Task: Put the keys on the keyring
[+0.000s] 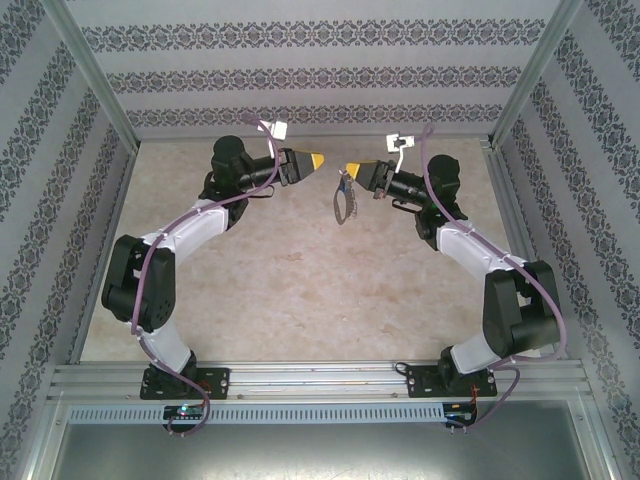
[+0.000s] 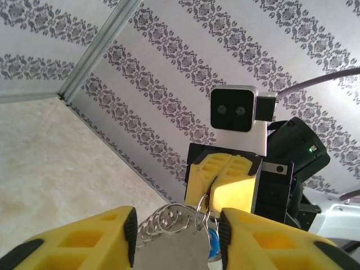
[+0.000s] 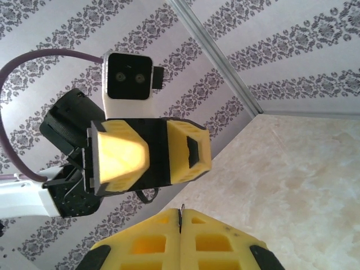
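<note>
My right gripper (image 1: 349, 169) is shut on a thin ring of the chain, and the keyring (image 1: 342, 203) hangs from it above the table. In the left wrist view the grey loop (image 2: 171, 253) is close and blurred, with the chain's rings (image 2: 166, 220) leading up to the right gripper (image 2: 212, 188). The keys show as a blue tag (image 2: 212, 245) beside the loop; the silver key itself is hidden. My left gripper (image 2: 177, 236) is open, its pads empty, with the loop beyond them. It faces the right gripper (image 3: 181, 216), where a metal sliver sticks out.
Both grippers are raised over the far middle of the beige table (image 1: 290, 290). Patterned walls (image 1: 300, 75) with metal corner posts close in the back and sides. A metal rail (image 1: 320, 378) runs along the near edge.
</note>
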